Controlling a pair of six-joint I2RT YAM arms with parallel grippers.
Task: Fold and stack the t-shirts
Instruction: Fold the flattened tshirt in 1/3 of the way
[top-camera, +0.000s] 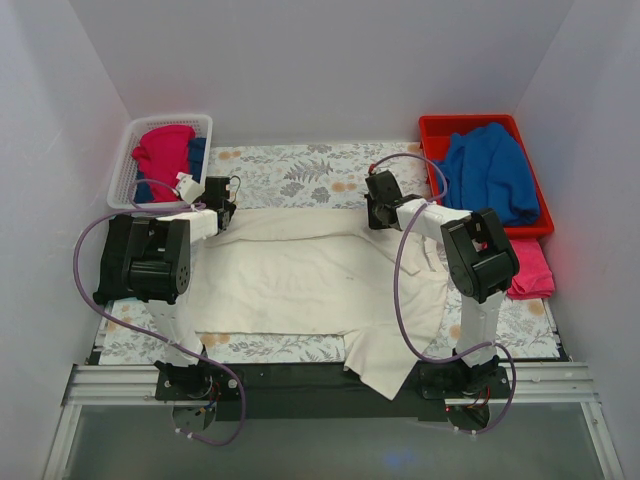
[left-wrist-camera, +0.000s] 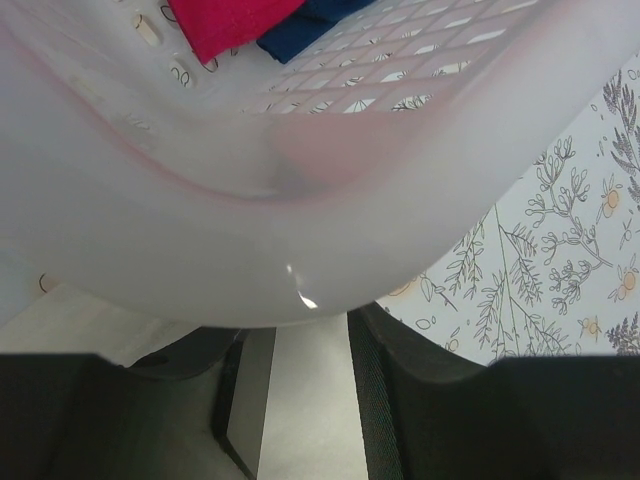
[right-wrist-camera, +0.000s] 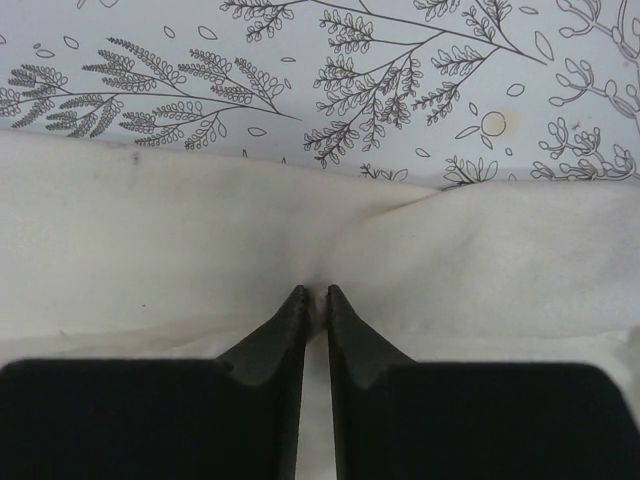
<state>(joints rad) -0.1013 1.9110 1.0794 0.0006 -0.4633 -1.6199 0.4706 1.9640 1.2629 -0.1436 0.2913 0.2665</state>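
Right claw (right-wrist-camera: 317, 293) is pinched together on the far edge of the cream shirt (top-camera: 300, 275), cloth puckering at the tips. Left claw (left-wrist-camera: 298, 360) sits at the shirt's far-left corner, right by the white basket (left-wrist-camera: 200, 200). Its jaws stand part-way with something pale between, so can't tell if it grips. The shirt lies spread mid-desk (top-camera: 300, 165). I'd confirm the left grip, then lift both corners evenly and fold toward the near edge.
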